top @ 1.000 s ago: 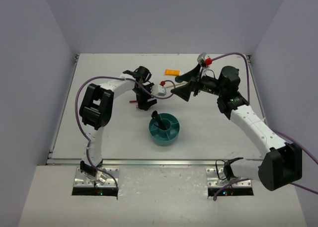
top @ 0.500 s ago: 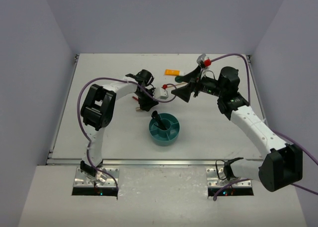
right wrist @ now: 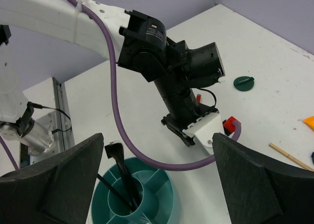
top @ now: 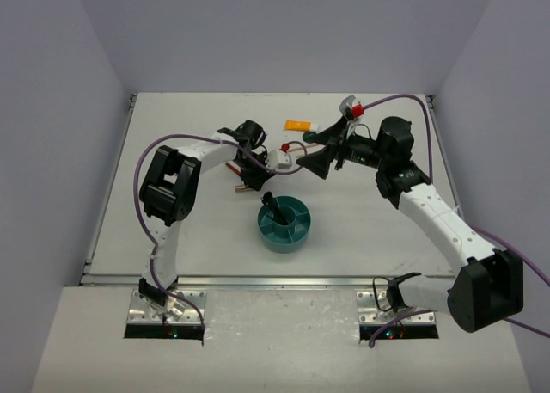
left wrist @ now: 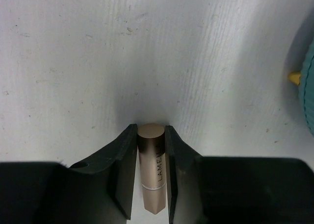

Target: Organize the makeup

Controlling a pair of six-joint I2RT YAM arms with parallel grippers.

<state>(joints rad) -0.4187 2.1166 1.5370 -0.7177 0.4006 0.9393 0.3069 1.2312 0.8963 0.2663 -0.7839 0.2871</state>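
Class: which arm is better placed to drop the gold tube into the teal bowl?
Left. The left claw grips the gold tube near the teal bowl; the right claw is open, empty.

Bowl (top: 284,243): teal, round, with inner dividers; I read it near the table's front centre.
Table (top: 361,238): flat, white, lightly scuffed in my left wrist view.
Walls (top: 284,32): plain lavender, on three sides.
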